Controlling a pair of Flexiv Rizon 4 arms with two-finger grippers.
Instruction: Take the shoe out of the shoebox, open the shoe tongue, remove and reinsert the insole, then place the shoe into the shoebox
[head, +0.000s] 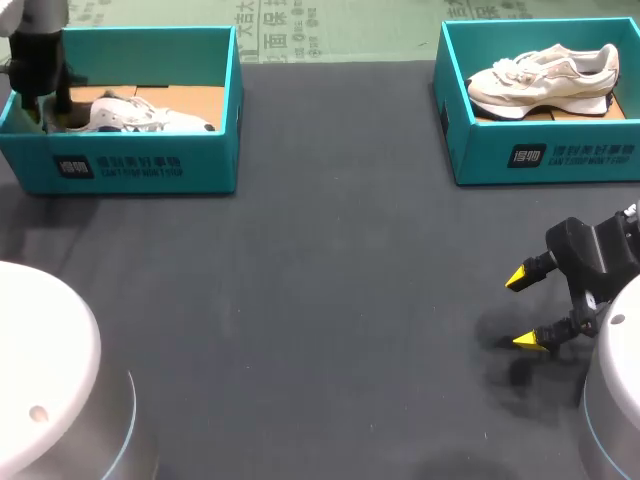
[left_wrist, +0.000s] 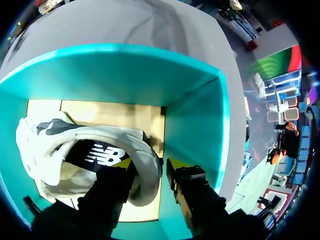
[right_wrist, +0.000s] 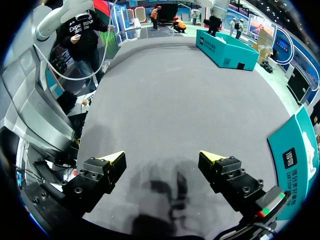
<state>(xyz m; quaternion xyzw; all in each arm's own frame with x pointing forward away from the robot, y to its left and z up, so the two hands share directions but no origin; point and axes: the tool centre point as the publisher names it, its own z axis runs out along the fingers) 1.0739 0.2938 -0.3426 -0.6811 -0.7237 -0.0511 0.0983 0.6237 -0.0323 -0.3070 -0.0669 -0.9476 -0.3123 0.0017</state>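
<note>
A white shoe lies in the teal shoebox at the back left. My left arm reaches down into that box at its left end. In the left wrist view my left gripper straddles the heel wall of the shoe. One finger is inside over the black insole, the other outside, a thin gap from the heel. The box's teal wall rises ahead. My right gripper hangs open and empty well above the table at the front right.
A second teal shoebox at the back right holds a cream shoe; its corner shows beside my right gripper. Dark tabletop stretches between the boxes and the front edge.
</note>
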